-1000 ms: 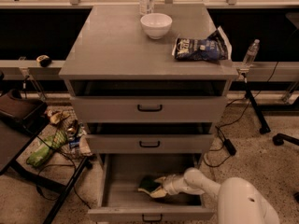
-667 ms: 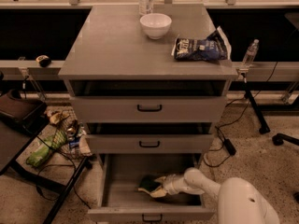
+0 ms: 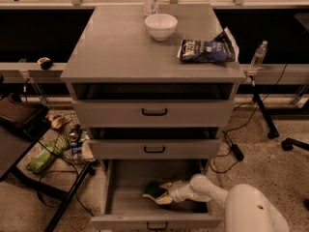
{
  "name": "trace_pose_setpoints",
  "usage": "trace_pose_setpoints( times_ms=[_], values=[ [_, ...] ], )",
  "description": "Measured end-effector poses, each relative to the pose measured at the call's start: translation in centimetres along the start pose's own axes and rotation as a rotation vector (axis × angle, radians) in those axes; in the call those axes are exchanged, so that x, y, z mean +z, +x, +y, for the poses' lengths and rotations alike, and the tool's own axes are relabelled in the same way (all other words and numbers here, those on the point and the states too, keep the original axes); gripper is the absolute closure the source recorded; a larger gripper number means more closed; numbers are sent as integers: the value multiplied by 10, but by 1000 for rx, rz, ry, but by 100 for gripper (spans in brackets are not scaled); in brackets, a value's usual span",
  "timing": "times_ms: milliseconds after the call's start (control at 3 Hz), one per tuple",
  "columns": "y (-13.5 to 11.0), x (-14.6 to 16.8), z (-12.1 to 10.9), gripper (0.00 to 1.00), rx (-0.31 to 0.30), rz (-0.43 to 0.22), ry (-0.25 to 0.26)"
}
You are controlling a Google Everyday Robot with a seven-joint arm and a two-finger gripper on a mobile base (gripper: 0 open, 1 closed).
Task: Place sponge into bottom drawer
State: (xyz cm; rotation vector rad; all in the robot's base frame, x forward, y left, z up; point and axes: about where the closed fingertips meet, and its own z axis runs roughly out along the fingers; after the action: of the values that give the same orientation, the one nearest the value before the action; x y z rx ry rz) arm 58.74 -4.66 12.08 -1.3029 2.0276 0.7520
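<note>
Camera view shows the small dark green and pale yellow sponge point(image 3: 153, 190) inside the open grey metal bottom drawer point(image 3: 126, 200), near its middle. The white arm's pincer point(image 3: 165, 197) touches it from the drawer's right side. I cannot tell whether the pincer is clenched on the sponge or loose.

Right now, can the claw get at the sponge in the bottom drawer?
Probably yes. The bottom drawer is pulled open, the claw sits inside it right at the sponge, and nothing visible lies between them.
</note>
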Motion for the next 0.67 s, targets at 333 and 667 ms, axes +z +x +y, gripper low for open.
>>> trace_pose_setpoints(
  times_ms=[333,667],
  values=[
    [0,0,0,0,0,0,0],
    [-4,-7,9,0,-20,-24,-28]
  ],
)
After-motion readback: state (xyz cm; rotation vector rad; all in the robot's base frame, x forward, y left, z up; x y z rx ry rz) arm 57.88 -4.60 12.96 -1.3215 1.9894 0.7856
